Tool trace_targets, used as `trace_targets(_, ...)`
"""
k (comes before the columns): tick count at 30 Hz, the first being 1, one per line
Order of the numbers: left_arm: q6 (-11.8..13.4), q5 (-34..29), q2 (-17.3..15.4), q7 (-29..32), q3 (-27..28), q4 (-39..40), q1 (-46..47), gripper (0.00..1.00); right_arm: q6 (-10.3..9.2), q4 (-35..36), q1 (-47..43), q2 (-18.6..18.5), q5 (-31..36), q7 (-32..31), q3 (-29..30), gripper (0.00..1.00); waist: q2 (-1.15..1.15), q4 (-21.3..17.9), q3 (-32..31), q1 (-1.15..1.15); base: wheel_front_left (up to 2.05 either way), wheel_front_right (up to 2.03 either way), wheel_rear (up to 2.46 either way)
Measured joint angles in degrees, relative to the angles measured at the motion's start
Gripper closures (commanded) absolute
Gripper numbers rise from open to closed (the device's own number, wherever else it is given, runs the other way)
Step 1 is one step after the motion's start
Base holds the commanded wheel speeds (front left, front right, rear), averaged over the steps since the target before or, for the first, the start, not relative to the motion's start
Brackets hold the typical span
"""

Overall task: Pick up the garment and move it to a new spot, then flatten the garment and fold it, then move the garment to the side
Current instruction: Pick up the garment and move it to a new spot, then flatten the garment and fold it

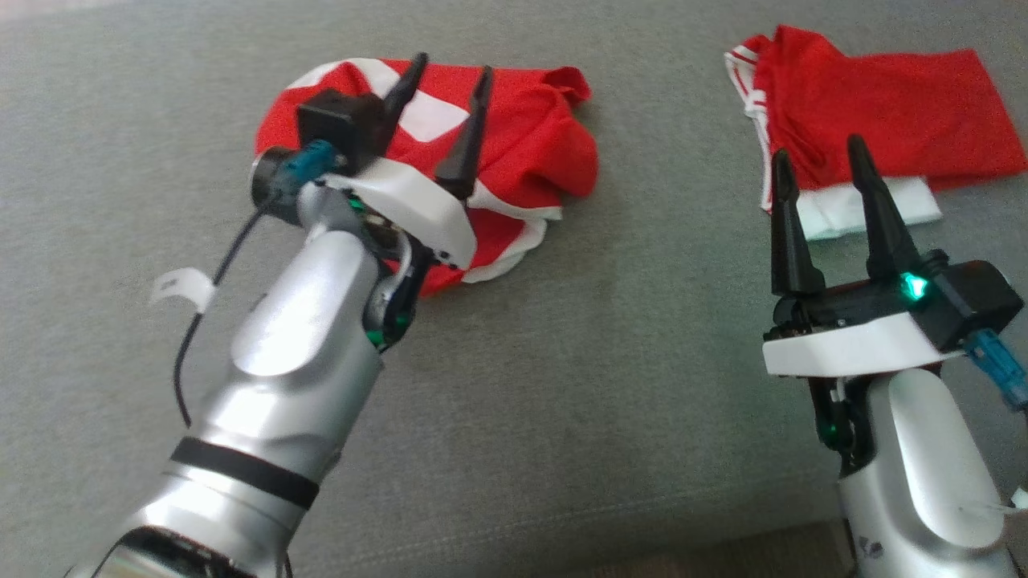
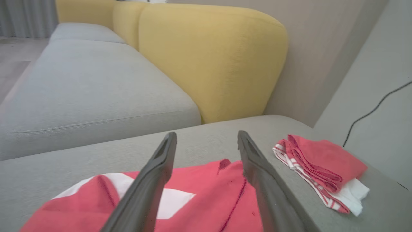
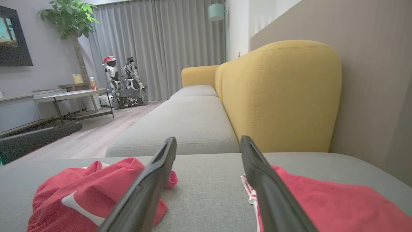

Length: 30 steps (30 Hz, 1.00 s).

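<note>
Left gripper [image 1: 452, 66] is hovering wide open, empty, over the crumpled red-and-white jersey garment [image 1: 522, 152] on the grey fabric cushion [image 1: 562, 361]. My right gripper [image 1: 819, 150] is standing open near a folded red cloth [image 1: 883, 112]; I'm judging flattening next, needing edge pinches.

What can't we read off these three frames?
Crumpled garment, head view: near-left part hidden behind the left tool and its wrist.
Same garment, left wrist view: cut off by the bottom edge, partly behind the fingers.
Folded garment, right wrist view: cut off by the bottom edge, partly behind a finger of the right tool.
Whether the left tool touches the fabric: cannot tell, head view looks from above.
</note>
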<state>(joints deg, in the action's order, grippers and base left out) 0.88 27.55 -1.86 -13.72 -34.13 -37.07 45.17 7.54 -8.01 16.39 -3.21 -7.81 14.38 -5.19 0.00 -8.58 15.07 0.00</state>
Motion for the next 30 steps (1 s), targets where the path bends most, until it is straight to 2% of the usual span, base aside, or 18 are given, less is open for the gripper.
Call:
trace_targets(6,0.63,0.43,-1.85,-0.57,4.94,3.36,-2.99,0.00,0.00,-0.94,-1.32,0.03,1.54,0.01,0.47,0.00,0.00,4.24,-2.11,0.00,0.00,0.00,0.00)
trace_targets(11,0.54,0.34,-4.63,-0.58,8.86,8.72,-14.86,0.00,0.00,-2.30,-3.56,0.07,2.38,0.01,0.86,0.00,0.00,8.33,-4.40,0.00,0.00,0.00,0.00)
trace_targets(19,-1.14,-1.26,-4.42,-0.58,12.57,15.19,-28.78,0.00,0.00,-3.38,-5.75,0.13,2.79,0.01,1.67,0.00,0.00,12.45,-7.33,0.00,0.00,0.00,0.00)
trace_targets(26,-2.94,-2.47,-1.80,-0.58,15.59,16.49,-32.10,0.00,0.00,-3.79,-6.25,0.20,2.85,0.01,1.53,0.00,0.00,12.35,-7.64,0.00,0.00,0.00,0.00)
trace_targets(30,-4.27,-3.58,-1.41,-0.58,14.75,15.33,-31.78,0.00,0.00,-3.79,-6.16,0.20,2.85,0.01,1.27,0.00,0.00,11.28,-7.14,0.00,0.00,0.00,0.00)
